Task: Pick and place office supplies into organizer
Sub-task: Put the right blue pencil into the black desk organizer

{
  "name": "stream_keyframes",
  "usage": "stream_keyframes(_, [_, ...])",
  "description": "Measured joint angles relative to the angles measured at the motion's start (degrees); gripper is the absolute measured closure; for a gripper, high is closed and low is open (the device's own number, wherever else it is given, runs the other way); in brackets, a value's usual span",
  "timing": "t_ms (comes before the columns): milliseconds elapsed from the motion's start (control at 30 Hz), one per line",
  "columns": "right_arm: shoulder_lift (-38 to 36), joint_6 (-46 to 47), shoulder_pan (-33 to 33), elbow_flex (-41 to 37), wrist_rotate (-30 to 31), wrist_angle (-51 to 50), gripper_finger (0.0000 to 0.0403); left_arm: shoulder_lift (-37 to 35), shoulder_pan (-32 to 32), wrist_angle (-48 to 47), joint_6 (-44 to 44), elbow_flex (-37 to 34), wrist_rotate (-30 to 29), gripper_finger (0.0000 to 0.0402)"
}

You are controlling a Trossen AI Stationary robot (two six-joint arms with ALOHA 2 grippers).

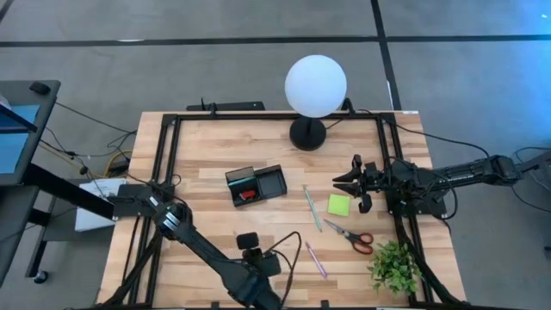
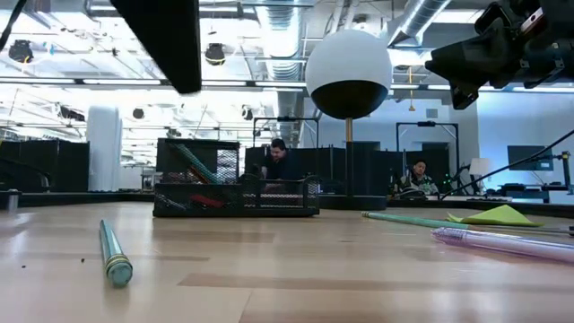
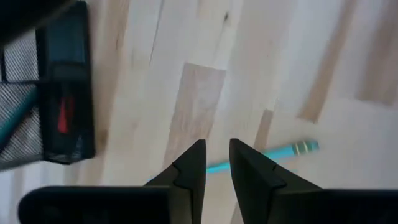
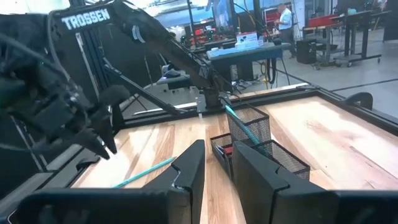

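Observation:
My left gripper (image 3: pixel 216 148) hangs nearly closed near the table's front edge, above a teal pen (image 3: pixel 292 149) that lies flat on the wood; nothing is between its fingers. The same pen (image 2: pixel 112 256) shows in the low view. The black mesh organizer (image 1: pixel 256 184) stands mid-table with a red item (image 1: pixel 247 195) inside and another teal pen (image 4: pixel 242 127) leaning in it. A lime sticky pad (image 1: pixel 338 204), a green pen (image 1: pixel 312 208), red-handled scissors (image 1: pixel 351 235) and a pink pen (image 1: pixel 316 259) lie to its right. My right gripper (image 1: pixel 349 185) waits nearly closed and level at the right.
A white globe lamp (image 1: pixel 315 86) stands at the far middle, with a black bar-shaped device (image 1: pixel 232 106) at the far edge. A green plant (image 1: pixel 394 265) sits at the near right corner. A black frame (image 1: pixel 168 146) borders the table. People sit in the room behind.

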Motion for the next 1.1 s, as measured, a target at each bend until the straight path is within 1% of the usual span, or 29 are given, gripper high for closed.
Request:
stream_keyframes(67, [0.02,0.00,0.00,0.00,0.00,0.00,0.0326,-2.76,-0.01,-0.19,1.16,-0.77,-1.30,0.0336])
stream_keyframes(167, [0.00,0.00,0.00,-0.02,0.00,0.02,0.0326,-7.83,-0.72,-0.17,0.58,-3.79,-7.07,0.0336])
stream_keyframes(233, [0.01,0.00,0.00,-0.02,0.02,0.03,0.0326,-11.57,-1.58,-0.06,-0.88,-7.21,-11.63,0.0336])
stream_keyframes(300, [0.02,0.00,0.00,-0.02,0.02,0.41,0.0326,-16.35,-2.99,-0.07,-4.22,-12.08,-15.61,0.0336])
stream_keyframes(400, [0.02,0.00,-0.04,-0.02,0.28,1.39,0.0326,-23.83,-5.20,-0.21,-14.78,-21.43,-21.76,0.0336])
stream_keyframes(500, [0.00,0.00,-0.04,-0.02,1.41,2.81,0.0326,-29.12,-7.57,0.22,-28.15,-32.95,-26.42,0.0336])
stream_keyframes(567, [0.01,0.04,-0.04,-0.02,1.74,3.45,0.0326,-31.48,-8.86,4.04,-36.78,-40.76,-30.28,0.0336])
stream_keyframes(633, [0.00,0.51,-0.04,-0.02,1.73,3.58,0.0326,-32.51,-9.94,10.90,-41.61,-47.74,-33.86,0.0336])
stream_keyframes(700, [0.02,2.22,-0.04,-0.02,1.75,3.52,0.0326,-32.35,-10.53,19.54,-41.73,-53.61,-34.47,0.0336])
stream_keyframes(800, [0.01,10.36,-0.04,-0.02,2.40,3.33,0.0326,-32.38,-10.71,35.13,-36.51,-60.85,-34.38,0.0336])
stream_keyframes(867, [0.54,14.41,0.07,-0.02,3.70,2.52,0.0326,-32.36,-10.68,42.06,-32.74,-64.17,-35.39,0.0336])
stream_keyframes(933, [2.53,15.37,0.91,0.00,5.94,1.93,0.0326,-32.36,-10.67,44.56,-30.99,-65.92,-37.01,0.0336])
stream_keyframes(1000, [5.66,15.45,2.51,-0.04,9.38,2.48,0.0326,-32.36,-10.54,44.14,-31.01,-66.97,-38.64,0.0336])
stream_keyframes(1100, [12.11,15.45,5.31,1.09,15.76,6.00,0.0326,-32.38,-10.49,42.13,-31.70,-67.18,-41.48,0.0336])
